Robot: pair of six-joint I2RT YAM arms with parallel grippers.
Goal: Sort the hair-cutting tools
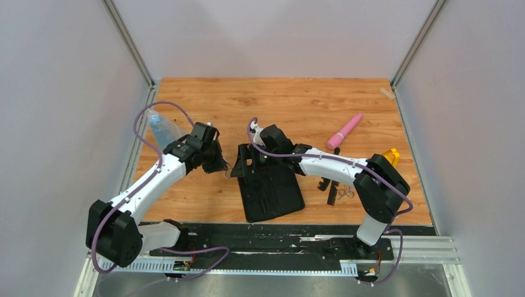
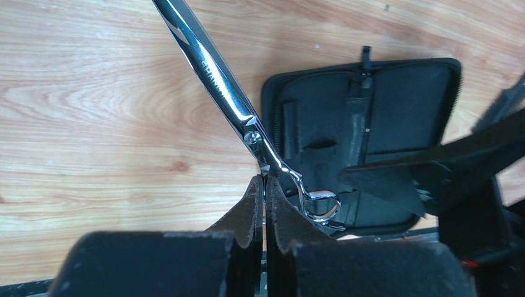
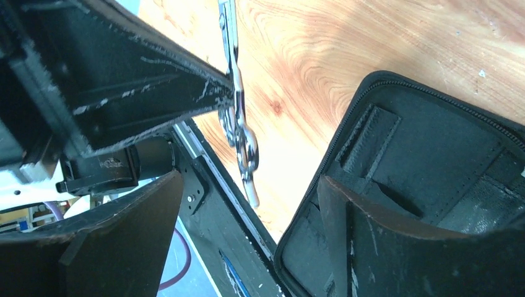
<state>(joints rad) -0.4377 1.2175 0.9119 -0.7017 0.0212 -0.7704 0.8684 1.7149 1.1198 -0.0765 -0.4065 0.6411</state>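
Left of centre in the overhead view, the left jaws are clamped on the scissors (image 2: 226, 93) just below the pivot, with the rings at the edge of the open black case (image 1: 272, 192). Stowing them looks like the step in hand, and the next move calls for handing them over to the right jaws. The right jaws stand wide apart over the case's upper end, holding nothing. A comb (image 1: 332, 190) waits at lower right on the bench (image 1: 204, 204).
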